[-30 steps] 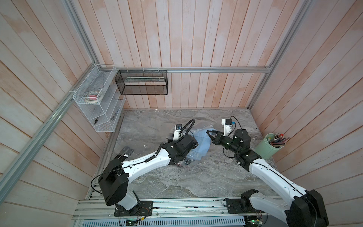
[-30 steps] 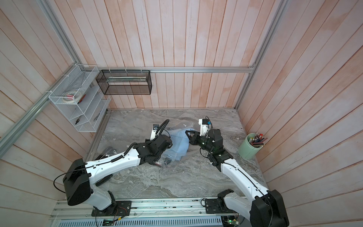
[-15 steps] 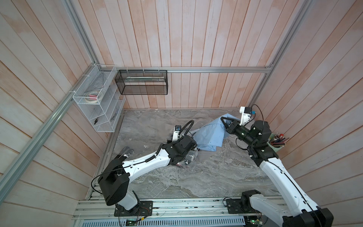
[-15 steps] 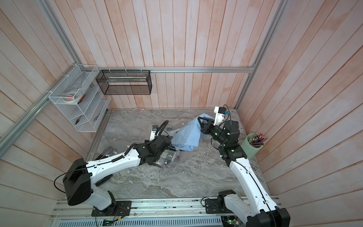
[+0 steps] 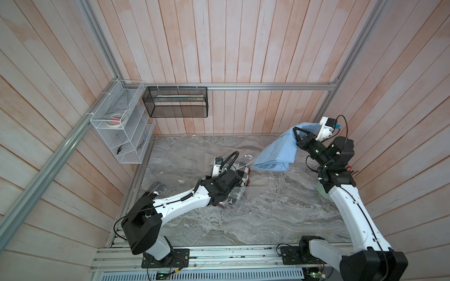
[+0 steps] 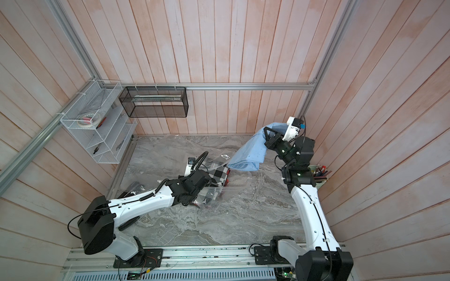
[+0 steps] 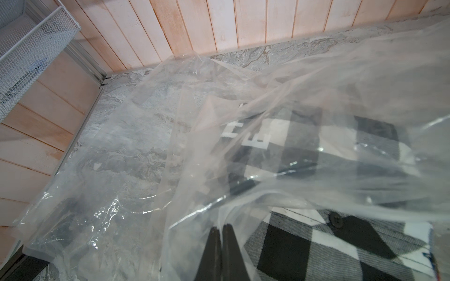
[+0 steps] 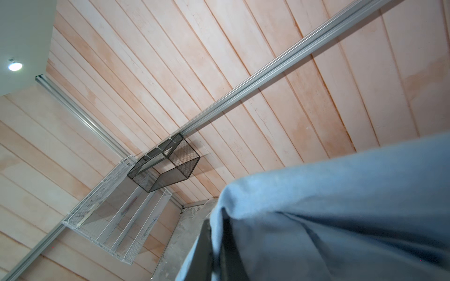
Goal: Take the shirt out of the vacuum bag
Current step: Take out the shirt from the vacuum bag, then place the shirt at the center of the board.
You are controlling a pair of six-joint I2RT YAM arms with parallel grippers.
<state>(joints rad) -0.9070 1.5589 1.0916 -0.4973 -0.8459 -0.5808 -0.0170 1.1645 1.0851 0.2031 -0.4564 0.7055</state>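
The right gripper (image 5: pixel 297 135) pinches the blue shirt (image 5: pixel 277 153), out of the vacuum bag (image 7: pixel 121 170); the left gripper (image 7: pixel 222 231) pinches the bag. Next: lay it down

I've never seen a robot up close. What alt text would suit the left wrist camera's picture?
A clear, crinkled vacuum bag spreads over a grey marble table, with a black-and-white checked shirt partly under its film. The left gripper, shut, pinches the plastic; a wooden wall stands behind.

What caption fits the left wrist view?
Left gripper pinching the clear vacuum bag, a checked shirt showing partly through the film.
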